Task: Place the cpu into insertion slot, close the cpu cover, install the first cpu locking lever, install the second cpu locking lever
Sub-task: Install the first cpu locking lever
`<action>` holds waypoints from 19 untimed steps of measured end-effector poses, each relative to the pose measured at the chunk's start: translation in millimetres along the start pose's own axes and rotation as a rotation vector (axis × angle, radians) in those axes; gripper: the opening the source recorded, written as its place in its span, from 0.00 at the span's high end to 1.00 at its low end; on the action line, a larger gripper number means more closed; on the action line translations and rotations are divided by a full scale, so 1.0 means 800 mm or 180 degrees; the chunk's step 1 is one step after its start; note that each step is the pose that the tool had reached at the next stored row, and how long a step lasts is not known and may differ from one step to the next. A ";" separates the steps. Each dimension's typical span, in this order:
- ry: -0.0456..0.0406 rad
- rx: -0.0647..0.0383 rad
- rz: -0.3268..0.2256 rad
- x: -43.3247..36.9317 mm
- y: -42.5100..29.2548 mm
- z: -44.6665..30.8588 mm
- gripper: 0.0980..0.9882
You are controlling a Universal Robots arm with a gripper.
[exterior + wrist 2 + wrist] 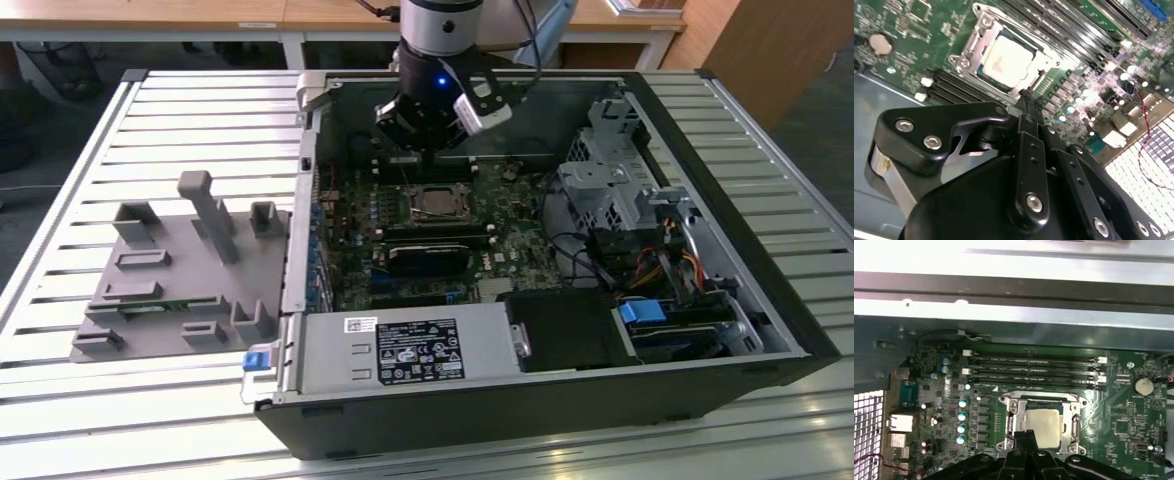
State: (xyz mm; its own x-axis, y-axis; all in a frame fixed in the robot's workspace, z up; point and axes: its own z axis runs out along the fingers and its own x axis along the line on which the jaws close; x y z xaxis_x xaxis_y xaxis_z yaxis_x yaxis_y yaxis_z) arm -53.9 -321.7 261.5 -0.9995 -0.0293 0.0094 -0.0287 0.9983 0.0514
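Exterior view: the arm stands over the open computer case (561, 330) on the slatted worktop (200, 110). The hand (424, 148) is low inside the case, near the far wall and just beyond the insertion slot (412, 204). A grey fixture (174, 270) lies on the worktop to the exterior view's left of the case.

Both wrist views: the two fingertips (1022, 436) are pressed together with nothing between them, and their tips are at the socket's edge. They do not touch it.

First wrist view: the cpu (1043, 426) sits in the slot. The cpu cover (1072, 421) lies flat around it, with the pale top showing through its window. Empty memory slots run alongside.

Second wrist view: the hand's black linkage is in the foreground.
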 end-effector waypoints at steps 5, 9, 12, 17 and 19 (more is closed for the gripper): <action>-0.0010 0.0001 0.0000 0.014 0.0009 0.0008 0.99; -0.0022 0.0001 0.0017 0.025 0.0031 0.0018 0.99; -0.0036 0.0001 0.0026 0.033 0.0038 0.0027 0.99; -0.0058 0.0002 0.0042 0.042 0.0074 0.0048 0.99; -0.0061 0.0001 0.0074 0.043 0.0091 0.0059 0.99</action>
State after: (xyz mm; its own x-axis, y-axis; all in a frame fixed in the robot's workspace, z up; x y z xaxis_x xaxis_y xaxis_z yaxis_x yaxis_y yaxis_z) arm -88.9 -315.3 257.5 -1.0000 -0.0050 -0.0086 -0.0054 0.9987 0.0509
